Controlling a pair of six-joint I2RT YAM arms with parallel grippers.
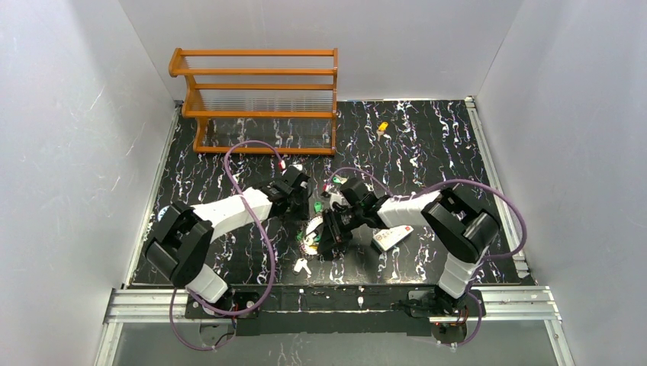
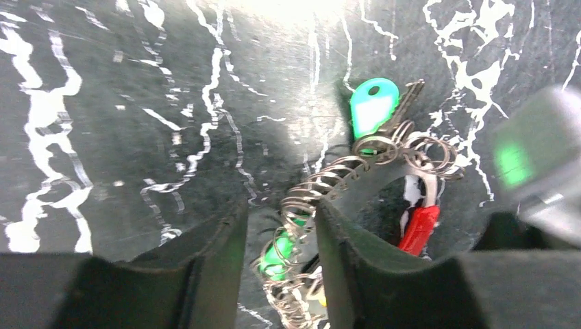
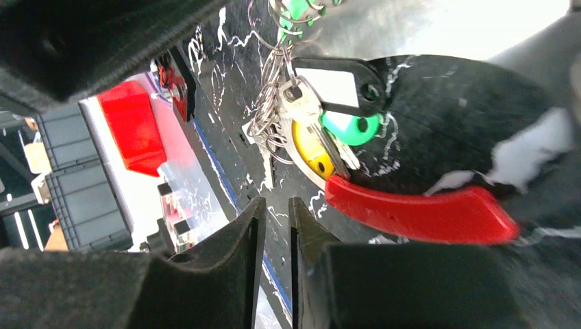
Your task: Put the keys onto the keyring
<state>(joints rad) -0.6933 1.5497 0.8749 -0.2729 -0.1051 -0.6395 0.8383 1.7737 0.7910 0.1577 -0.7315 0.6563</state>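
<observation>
Both arms meet over the middle of the black marbled counter [image 1: 458,152], and the keyring [image 3: 418,214] is between them: a white loop with a red section, hung with a tangle of wire rings, tags and small keys. The left gripper [image 2: 281,209] has its jaws apart. A coiled strand of the rings runs through the gap, closer to one finger than the other. Past its fingertips a green-headed key [image 2: 373,106] lies against the rings, with the red section showing off to one side. The right gripper [image 3: 276,205] has its jaws drawn almost together, with only a thin slit between them. The red section begins just beside its fingertips, but I cannot tell whether anything is pinched. A loose yellow key [image 1: 382,128] lies well apart near the counter's far edge, to the right of a wooden rack [image 1: 259,99]. A white card [image 1: 393,238] with a red mark lies just beside the right arm.
</observation>
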